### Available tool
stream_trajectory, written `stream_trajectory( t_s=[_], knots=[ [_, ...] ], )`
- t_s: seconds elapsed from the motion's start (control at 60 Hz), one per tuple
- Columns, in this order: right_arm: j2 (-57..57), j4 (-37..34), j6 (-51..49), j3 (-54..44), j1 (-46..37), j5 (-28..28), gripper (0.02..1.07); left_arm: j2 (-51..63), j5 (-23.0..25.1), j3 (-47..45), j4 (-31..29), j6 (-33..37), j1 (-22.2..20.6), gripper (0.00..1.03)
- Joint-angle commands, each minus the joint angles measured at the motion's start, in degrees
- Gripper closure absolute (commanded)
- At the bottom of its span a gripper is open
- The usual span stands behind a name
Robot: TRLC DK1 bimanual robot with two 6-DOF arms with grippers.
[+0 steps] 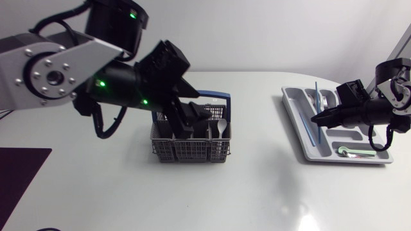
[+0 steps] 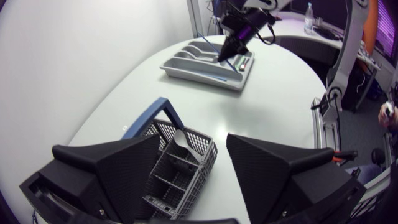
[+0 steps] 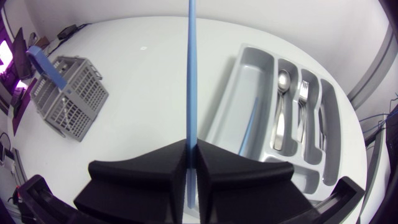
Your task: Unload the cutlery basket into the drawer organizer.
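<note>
Blue and thin, the stick [image 3: 191, 74] is clenched in the jaws of the right gripper [image 3: 191, 155], by the long outer compartment of the drawer organizer [image 3: 249, 53], where a second stick [image 3: 249, 124] lies. In the head view its long axis stands nearly upright. The left gripper [image 2: 194, 146], jaws released, hangs over the cutlery basket [image 2: 186, 180] on the desk [image 2: 280, 106], with a spoon [image 2: 180, 138] standing beneath.

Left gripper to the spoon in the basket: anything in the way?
Nothing visible. The open left gripper hangs over the grey mesh cutlery basket; the pale spoon stands exposed inside, the basket's blue handle off to one side.
</note>
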Motion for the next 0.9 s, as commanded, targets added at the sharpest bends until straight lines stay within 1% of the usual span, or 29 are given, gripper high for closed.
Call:
stream_trajectory(
  t_s=[0.0, 0.117, 0.2, 0.317, 0.433, 0.483, 0.517, 0.583, 0.617, 0.65, 0.667, 0.683, 0.7, 0.75, 0.783, 0.817, 0.85, 0.883],
  knots=[
    [4.87, 1.59, 2.95, 3.07, -1.79, 1.11, 1.01, 2.82, -1.71, -1.81, -0.43, 3.69, -2.1, 0.28],
    [11.46, 2.82, 5.42, 6.41, -2.93, 4.18, 1.01, 5.9, -5.05, -2.07, 0.1, 6.32, -4.29, 0.28],
    [14.8, 2.73, 6.29, 8.08, -3.02, 5.94, 1.01, 7.48, -6.45, -2.16, 1.42, 6.94, -5.17, 0.28],
    [17.62, 2.73, 7.26, 9.66, -3.11, 6.73, 1.01, 9.42, -8.3, -2.34, 3.44, 8.26, -6.31, 0.28],
    [20.08, 2.73, 8.05, 10.19, -2.58, 7.61, 0.99, 11.61, -10.23, -2.51, 6.95, 8.87, -7.02, 0.29],
    [20.69, 3.0, 8.23, 10.1, -2.32, 7.78, 0.98, 12.49, -11.02, -2.69, 8.54, 9.05, -7.11, 0.31],
    [20.96, 3.08, 8.23, 10.01, -2.23, 7.78, 0.93, 13.11, -11.64, -2.78, 9.42, 9.31, -7.19, 0.31],
    [21.22, 3.17, 8.14, 9.92, -2.14, 7.78, 0.79, 14.16, -12.61, -3.04, 11.52, 9.66, -7.54, 0.35],
    [21.22, 3.26, 8.14, 9.84, -2.14, 7.78, 0.71, 14.51, -12.87, -3.22, 12.49, 9.84, -7.63, 0.37],
    [21.22, 3.35, 8.14, 9.66, -2.23, 7.78, 0.61, 15.04, -13.22, -3.22, 13.37, 9.84, -7.9, 0.39],
    [21.22, 3.35, 8.14, 9.57, -2.23, 7.78, 0.53, 15.22, -13.75, -3.3, 13.9, 9.93, -7.9, 0.39],
    [21.22, 3.44, 8.14, 9.48, -2.23, 7.78, 0.49, 15.48, -14.1, -3.3, 14.34, 10.01, -8.07, 0.39],
    [21.22, 3.52, 8.14, 9.31, -2.23, 7.78, 0.47, 15.66, -14.45, -3.3, 14.6, 10.1, -8.25, 0.39],
    [21.22, 3.7, 7.88, 8.96, -2.32, 7.7, 0.4, 16.45, -15.68, -3.39, 16.27, 10.8, -8.51, 0.45],
    [21.04, 3.96, 7.79, 8.52, -2.32, 7.7, 0.37, 16.97, -16.47, -3.39, 17.24, 10.98, -8.69, 0.46],
    [20.87, 4.4, 7.7, 8.08, -2.32, 7.7, 0.35, 17.59, -17.18, -3.39, 17.85, 11.24, -9.04, 0.46],
    [20.34, 5.02, 7.61, 7.29, -2.32, 7.61, 0.32, 18.64, -17.97, -3.13, 18.64, 11.51, -9.13, 0.49],
    [19.99, 5.19, 7.52, 6.85, -2.32, 7.52, 0.31, 19.35, -18.76, -3.13, 19.35, 11.51, -9.3, 0.5]
  ],
)
